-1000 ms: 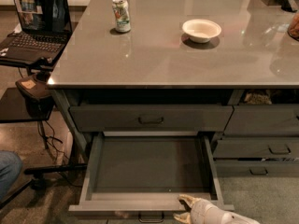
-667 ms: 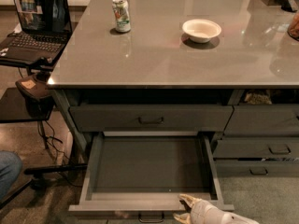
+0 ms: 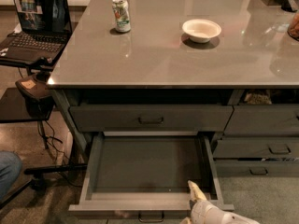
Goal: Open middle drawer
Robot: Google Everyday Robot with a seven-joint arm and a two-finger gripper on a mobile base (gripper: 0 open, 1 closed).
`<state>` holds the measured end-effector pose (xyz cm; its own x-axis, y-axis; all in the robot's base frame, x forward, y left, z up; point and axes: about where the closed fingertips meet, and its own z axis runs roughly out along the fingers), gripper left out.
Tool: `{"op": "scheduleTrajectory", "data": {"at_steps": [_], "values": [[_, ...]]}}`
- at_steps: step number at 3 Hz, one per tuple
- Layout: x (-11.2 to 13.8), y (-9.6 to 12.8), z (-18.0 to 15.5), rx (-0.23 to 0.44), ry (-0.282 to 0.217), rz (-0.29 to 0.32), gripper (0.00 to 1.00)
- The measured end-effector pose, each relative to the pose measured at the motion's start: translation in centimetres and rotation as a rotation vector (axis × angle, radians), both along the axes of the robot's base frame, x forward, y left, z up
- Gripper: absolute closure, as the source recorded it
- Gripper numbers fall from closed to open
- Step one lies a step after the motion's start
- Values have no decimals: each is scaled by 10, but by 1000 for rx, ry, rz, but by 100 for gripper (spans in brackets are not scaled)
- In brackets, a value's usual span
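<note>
The middle drawer (image 3: 140, 203) is pulled far out from the grey counter (image 3: 177, 55). Its shallow plain grey tray is bare inside. Its small black loop handle (image 3: 151, 215) shows at the bottom edge, below the drawer front. My gripper (image 3: 195, 196), white, comes in from the bottom right and rests at the right end of the drawer's front rim, to the right of the handle. The shut top drawer (image 3: 151, 118) sits above, under the counter top.
A drink can (image 3: 121, 15) and a white bowl (image 3: 201, 30) stand on the counter. More drawers (image 3: 268, 148) are to the right. A laptop (image 3: 37, 17) on a side stand, a black chair base (image 3: 46, 171) and a person's knee (image 3: 7, 171) are on the left.
</note>
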<state>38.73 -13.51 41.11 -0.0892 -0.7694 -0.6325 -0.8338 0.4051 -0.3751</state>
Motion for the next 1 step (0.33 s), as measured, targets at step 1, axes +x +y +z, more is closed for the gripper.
{"op": "scheduleTrajectory", "data": {"at_steps": [1], "values": [[0, 0, 0, 0, 0, 0, 0]]}}
